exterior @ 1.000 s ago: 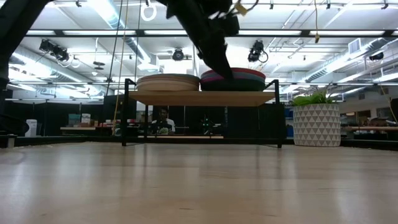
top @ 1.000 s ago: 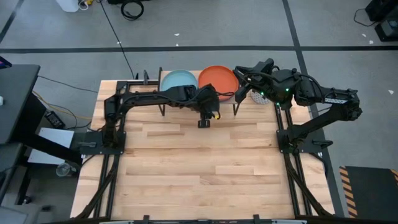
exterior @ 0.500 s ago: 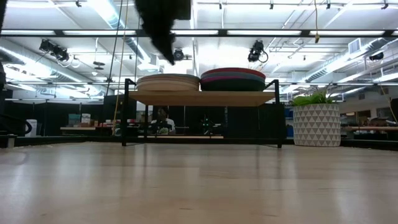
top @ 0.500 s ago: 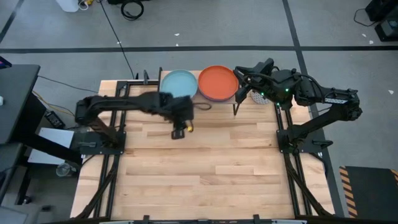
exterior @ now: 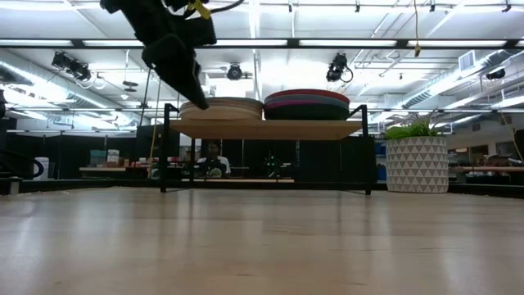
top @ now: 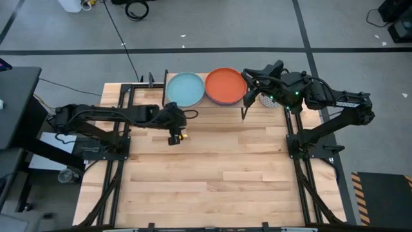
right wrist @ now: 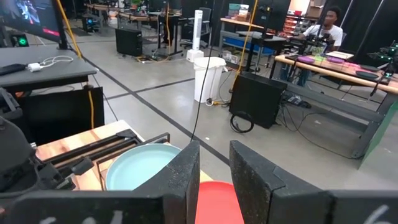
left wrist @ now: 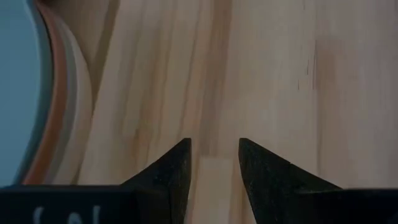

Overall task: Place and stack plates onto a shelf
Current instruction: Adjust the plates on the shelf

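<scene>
Two stacks of plates stand on the shelf (exterior: 266, 129) at the table's far edge. The left stack (exterior: 221, 108) is topped by the light blue plate (top: 185, 89), the right stack (exterior: 307, 104) by the orange plate (top: 225, 86). My left gripper (top: 175, 135) hangs open over bare tabletop, just near of the light blue stack; its wrist view shows that stack's rim (left wrist: 53, 106) beside the fingers. My right gripper (top: 248, 80) waits open above the shelf's right end, beside the orange plate (right wrist: 214, 202). Neither gripper holds anything.
A white patterned planter (exterior: 416, 160) stands on the table right of the shelf, under my right arm (top: 269, 98). The slatted wooden tabletop (top: 212, 174) stretches near of the shelf. People sit at desks in the room beyond (right wrist: 323, 25).
My left arm has drawn back from the orange stack, swinging toward the table's left and near edges. Its gripper now hangs just near of the light blue stack. The plates and my right arm have stayed put.
</scene>
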Robot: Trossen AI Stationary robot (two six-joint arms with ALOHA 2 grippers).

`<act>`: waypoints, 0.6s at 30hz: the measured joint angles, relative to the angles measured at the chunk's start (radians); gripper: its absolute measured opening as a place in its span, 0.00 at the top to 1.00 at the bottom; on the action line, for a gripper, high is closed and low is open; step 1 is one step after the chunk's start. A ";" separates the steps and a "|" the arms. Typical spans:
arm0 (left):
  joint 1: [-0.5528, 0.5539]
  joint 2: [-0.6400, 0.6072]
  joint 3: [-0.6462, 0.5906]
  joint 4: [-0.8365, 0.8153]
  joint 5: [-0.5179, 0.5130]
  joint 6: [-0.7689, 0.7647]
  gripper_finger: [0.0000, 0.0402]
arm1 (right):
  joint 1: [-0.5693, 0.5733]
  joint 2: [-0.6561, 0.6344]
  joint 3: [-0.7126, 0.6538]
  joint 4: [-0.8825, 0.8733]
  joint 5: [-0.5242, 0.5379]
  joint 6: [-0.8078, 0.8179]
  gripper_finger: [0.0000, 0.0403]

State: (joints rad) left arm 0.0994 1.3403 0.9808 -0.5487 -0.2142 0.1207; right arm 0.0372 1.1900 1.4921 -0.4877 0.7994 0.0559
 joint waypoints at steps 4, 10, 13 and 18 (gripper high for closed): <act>0.009 -0.007 -0.032 0.071 -0.012 0.033 0.65 | 0.000 0.000 0.000 0.001 0.000 0.002 0.77; 0.041 -0.005 -0.057 0.133 -0.094 0.056 0.65 | 0.000 0.000 0.000 0.002 -0.001 0.004 0.77; 0.071 -0.005 -0.059 0.132 -0.096 0.056 0.65 | 0.000 0.000 0.000 0.004 -0.002 0.004 0.77; 0.112 -0.005 -0.059 0.161 -0.090 0.055 0.65 | 0.000 0.000 0.000 0.005 -0.003 0.004 0.77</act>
State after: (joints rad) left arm 0.2116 1.3350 0.9218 -0.3876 -0.3043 0.1761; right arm 0.0372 1.1900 1.4921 -0.4828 0.7959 0.0601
